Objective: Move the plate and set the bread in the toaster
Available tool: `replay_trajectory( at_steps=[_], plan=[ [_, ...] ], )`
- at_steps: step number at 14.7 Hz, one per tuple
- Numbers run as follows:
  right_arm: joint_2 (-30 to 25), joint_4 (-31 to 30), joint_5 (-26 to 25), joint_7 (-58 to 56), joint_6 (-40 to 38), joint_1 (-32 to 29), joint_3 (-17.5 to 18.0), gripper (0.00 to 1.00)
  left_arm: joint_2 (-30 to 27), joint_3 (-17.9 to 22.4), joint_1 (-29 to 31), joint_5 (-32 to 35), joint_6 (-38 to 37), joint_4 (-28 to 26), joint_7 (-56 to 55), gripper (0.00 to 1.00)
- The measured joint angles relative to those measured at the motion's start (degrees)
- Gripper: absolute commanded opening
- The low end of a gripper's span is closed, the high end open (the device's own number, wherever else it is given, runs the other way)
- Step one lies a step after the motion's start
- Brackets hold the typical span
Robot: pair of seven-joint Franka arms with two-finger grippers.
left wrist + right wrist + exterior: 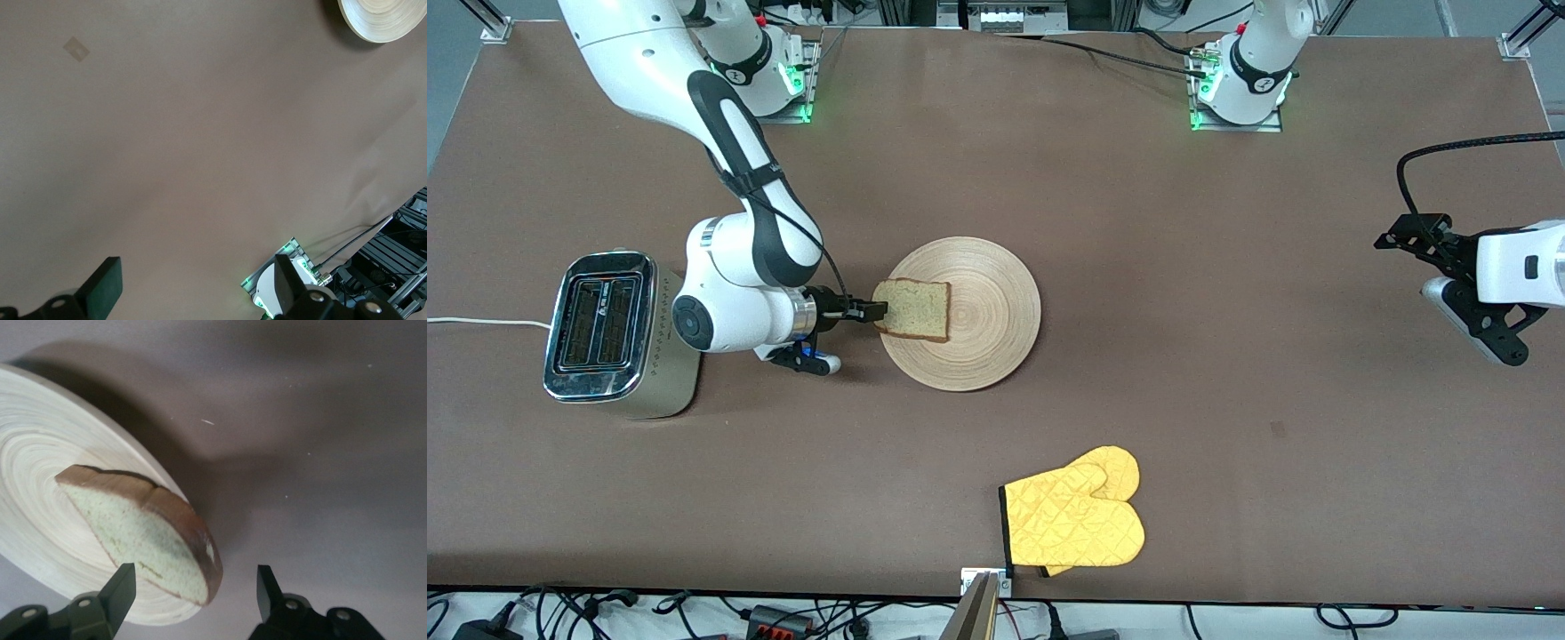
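Note:
The round wooden plate (pixel 987 293) lies mid-table. The bread (pixel 914 309) lies on its edge nearest the toaster and sticks out a little over the rim. The silver toaster (pixel 600 322) stands toward the right arm's end, slots up and empty. My right gripper (pixel 876 310) is open, low at the bread's crust edge. In the right wrist view its fingers (pixel 195 577) straddle a corner of the bread (pixel 140 533) on the plate (pixel 40 487). My left gripper (pixel 1449 289) waits open and empty over the table's left-arm end; its wrist view (pixel 195 267) shows bare table and the plate's rim (pixel 383 20).
A yellow oven mitt (pixel 1074 520) lies near the table edge closest to the front camera. The toaster's white cord (pixel 480 322) runs off the right arm's end. The right arm's wrist hangs between toaster and plate.

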Motion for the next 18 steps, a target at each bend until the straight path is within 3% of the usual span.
replay_trajectory(
  at_steps=[4,7,9,14,18],
  plan=[
    [1.24,0.0,0.29,0.04,1.45,1.47,0.04,0.71,-0.82,0.25,1.24,0.0,0.45,0.44,-11.74,1.0],
    [1.27,0.0,0.3,0.17,1.46,1.78,0.03,0.57,-3.13,-0.11,0.96,0.0,2.97,-0.61,-17.36,1.0],
    [1.27,0.0,0.3,0.2,1.46,1.76,-0.02,0.51,-7.15,-0.38,0.79,0.0,9.04,-6.52,-18.53,1.0],
    [1.27,0.01,0.31,0.21,1.45,1.73,-0.11,0.5,-23.22,-0.61,0.74,0.22,23.39,-31.3,-21.49,1.0],
    [1.22,0.03,0.31,0.21,1.44,1.61,-0.24,0.35,-26.8,-0.99,-1.02,6.9,25.02,-33.87,-36.66,1.0]
  ],
)
